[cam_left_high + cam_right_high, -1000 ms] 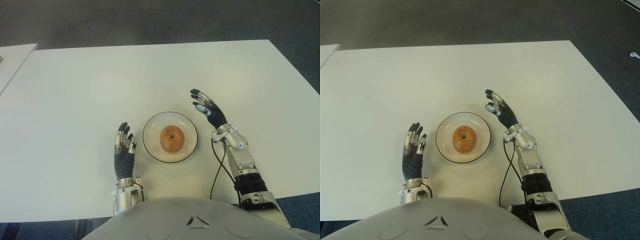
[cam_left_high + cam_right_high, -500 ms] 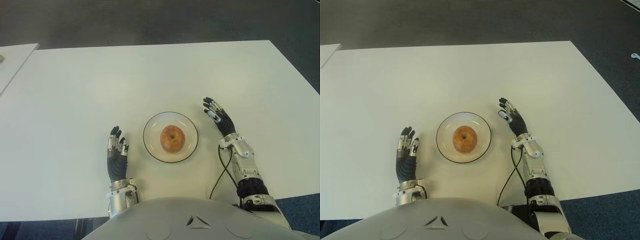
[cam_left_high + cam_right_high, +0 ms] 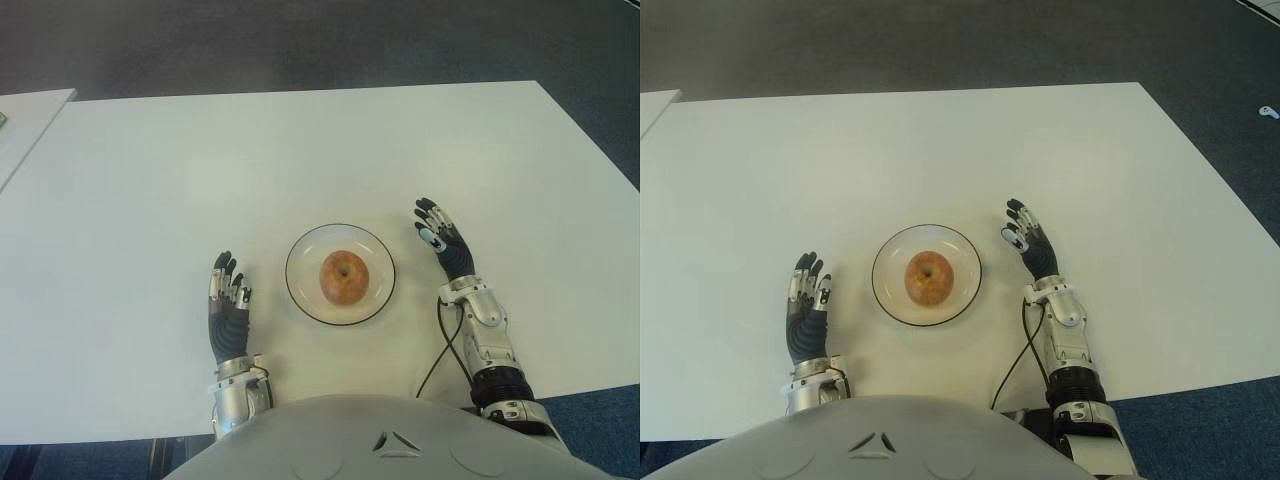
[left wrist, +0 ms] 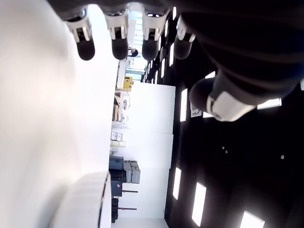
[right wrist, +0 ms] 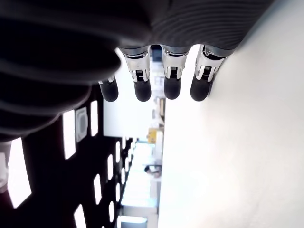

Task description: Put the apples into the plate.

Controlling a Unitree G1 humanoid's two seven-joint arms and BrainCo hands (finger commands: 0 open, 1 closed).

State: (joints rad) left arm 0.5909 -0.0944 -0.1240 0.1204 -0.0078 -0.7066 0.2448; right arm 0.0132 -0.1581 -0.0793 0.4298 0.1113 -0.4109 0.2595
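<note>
1 apple (image 3: pixel 344 276) is seen in the plate (image 3: pixel 305 291) at the lower middle, with the left hand (image 3: pixel 227 311) and right hand (image 3: pixel 446 244) held flat beside it, fingers apart.

No readable text, labels, brands, numbers or signs anywhere

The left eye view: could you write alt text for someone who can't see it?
One apple sits in the middle of a round plate on a white table, seen from above. The robot's left hand and right hand show on either side of the plate, open and holding nothing.
</note>
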